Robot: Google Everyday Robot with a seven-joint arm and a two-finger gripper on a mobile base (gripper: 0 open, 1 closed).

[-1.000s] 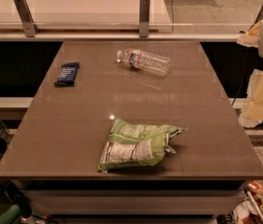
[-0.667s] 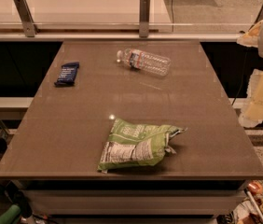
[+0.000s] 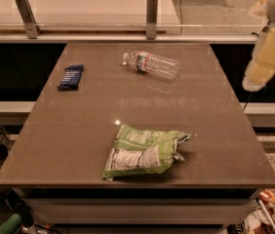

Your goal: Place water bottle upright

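Observation:
The water bottle (image 3: 151, 64) is a small clear ribbed plastic bottle with a white cap and a white label. It lies on its side at the back middle of the brown table (image 3: 215, 130), with its cap pointing left. My gripper (image 3: 254, 81) is the pale end of the arm at the right edge of the view. It hangs beside the table's right edge, well to the right of the bottle and apart from it, and holds nothing that I can see.
A green snack bag (image 3: 145, 151) lies flat near the table's front middle. A dark blue snack bar (image 3: 71, 76) lies at the back left. A glass barrier with metal posts (image 3: 151, 11) runs behind the table. Clutter sits on the floor at the lower right.
The arm at the right has risen and shifted slightly left. The bottle, bag and bar have not moved.

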